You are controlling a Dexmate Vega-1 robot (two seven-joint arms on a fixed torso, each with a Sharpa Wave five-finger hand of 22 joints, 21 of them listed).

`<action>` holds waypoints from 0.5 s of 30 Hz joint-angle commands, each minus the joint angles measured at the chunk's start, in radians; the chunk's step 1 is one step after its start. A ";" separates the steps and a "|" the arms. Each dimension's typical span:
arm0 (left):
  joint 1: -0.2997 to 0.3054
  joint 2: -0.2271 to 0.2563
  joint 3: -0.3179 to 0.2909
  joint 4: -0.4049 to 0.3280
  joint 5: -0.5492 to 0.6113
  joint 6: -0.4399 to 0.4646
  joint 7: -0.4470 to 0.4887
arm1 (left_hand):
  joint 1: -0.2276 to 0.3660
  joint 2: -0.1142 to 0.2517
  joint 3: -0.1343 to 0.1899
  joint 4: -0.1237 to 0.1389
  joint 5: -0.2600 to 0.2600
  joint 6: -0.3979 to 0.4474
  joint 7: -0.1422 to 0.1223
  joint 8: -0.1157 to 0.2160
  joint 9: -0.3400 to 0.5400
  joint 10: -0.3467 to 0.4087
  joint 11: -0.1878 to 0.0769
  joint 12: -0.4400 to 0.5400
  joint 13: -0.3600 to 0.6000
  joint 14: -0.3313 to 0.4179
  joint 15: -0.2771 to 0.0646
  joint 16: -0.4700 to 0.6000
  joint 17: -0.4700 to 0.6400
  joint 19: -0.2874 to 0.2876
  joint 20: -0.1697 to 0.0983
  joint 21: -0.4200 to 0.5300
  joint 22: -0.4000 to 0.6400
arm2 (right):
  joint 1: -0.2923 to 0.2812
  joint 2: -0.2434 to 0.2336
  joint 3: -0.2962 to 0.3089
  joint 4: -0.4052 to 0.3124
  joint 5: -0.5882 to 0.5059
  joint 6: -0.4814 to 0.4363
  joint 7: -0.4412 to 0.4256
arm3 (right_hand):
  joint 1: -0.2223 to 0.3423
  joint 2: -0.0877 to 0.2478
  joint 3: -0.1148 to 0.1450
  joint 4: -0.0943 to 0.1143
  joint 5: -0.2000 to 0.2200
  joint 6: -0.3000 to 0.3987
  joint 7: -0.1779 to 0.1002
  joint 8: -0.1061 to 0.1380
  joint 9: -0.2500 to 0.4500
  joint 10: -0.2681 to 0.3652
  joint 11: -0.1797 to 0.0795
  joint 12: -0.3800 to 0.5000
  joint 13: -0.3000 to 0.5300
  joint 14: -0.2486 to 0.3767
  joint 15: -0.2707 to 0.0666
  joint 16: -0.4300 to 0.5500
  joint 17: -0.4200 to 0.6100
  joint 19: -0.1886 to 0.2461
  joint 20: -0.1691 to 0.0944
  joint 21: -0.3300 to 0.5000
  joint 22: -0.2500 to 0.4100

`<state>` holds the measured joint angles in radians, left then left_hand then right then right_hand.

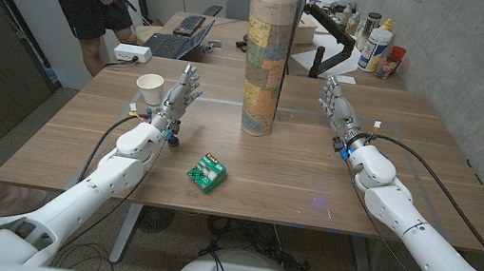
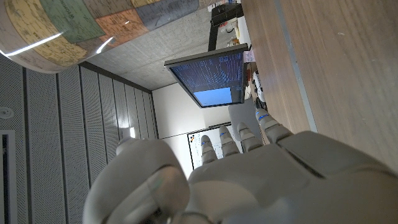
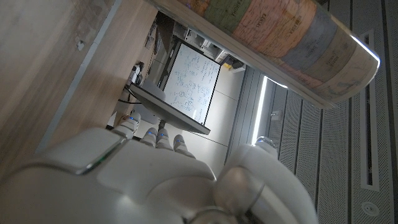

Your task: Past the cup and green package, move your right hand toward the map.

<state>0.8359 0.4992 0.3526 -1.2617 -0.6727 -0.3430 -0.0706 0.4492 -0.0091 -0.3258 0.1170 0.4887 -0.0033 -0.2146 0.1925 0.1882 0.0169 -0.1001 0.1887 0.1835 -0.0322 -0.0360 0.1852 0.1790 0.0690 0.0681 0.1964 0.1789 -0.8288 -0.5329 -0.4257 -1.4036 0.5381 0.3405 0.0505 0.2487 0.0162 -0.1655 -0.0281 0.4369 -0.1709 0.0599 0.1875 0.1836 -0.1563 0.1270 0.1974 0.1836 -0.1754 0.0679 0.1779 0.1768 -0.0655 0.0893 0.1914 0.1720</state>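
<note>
Fingers of my right hand (image 1: pixel 331 98) are apart and pointing forward, holding nothing, above the far right part of the table (image 1: pixel 425 197). From them the map (image 1: pixel 267 58), a tall rolled tube standing on end at table centre, lies at nine o'clock, near but apart. My left hand (image 1: pixel 182 91), also open and empty, sits about as near, beside the cup (image 1: pixel 148 93); the green package (image 1: pixel 206 174) lies nearer me.

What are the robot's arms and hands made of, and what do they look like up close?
Both arms wear smooth white rounded shells. The left hand and right hand are grey, with jointed fingers and small blue marks at the wrists. A black cable loops along the right arm, another along the left.
</note>
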 commanded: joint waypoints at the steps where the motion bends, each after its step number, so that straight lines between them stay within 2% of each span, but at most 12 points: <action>1: 0.007 0.004 -0.003 -0.012 0.001 0.004 0.009 | -0.003 0.000 -0.001 0.001 0.005 0.005 -0.005 0.005 0.002 -0.003 0.000 0.007 0.002 -0.008 -0.009 0.001 0.003 0.002 -0.004 0.000 0.002 | -0.003 -0.004 -0.005 -0.009 -0.006 0.018 0.015 | 0.018 0.000 -0.002 -0.009 0.011 -0.030 0.005 0.000 0.003 -0.012 0.002 -0.002 0.003 -0.060 0.007 -0.002 0.003 -0.009 -0.001 -0.004 0.004; 15: 0.013 0.006 -0.002 -0.021 0.006 0.005 0.019 | -0.003 0.000 0.000 0.000 0.005 0.007 -0.005 0.005 0.002 -0.002 0.002 0.007 0.002 -0.009 -0.008 0.001 0.002 0.001 -0.003 0.000 0.002 | -0.010 -0.006 -0.005 -0.012 -0.006 0.036 0.029 | 0.040 -0.002 0.000 -0.022 0.021 -0.056 0.015 -0.003 0.003 -0.028 0.011 -0.003 0.004 -0.073 0.018 -0.003 0.003 -0.010 -0.004 -0.003 0.003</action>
<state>0.8440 0.5033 0.3505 -1.2752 -0.6710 -0.3427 -0.0603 0.4492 -0.0090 -0.3258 0.1170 0.4887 -0.0034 -0.2145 0.1925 0.1882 0.0169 -0.1001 0.1915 0.1835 -0.0321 -0.0359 0.1852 0.1790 0.0690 0.0681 0.1964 0.1789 -0.8335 -0.5365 -0.4292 -1.4113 0.5321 0.3626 0.0673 0.2747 0.0106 -0.1648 -0.0419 0.4516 -0.1714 0.0685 0.1875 0.1836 -0.1651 0.1323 0.1974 0.1837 -0.1734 0.0773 0.1779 0.1769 -0.0709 0.0839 0.1914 0.1721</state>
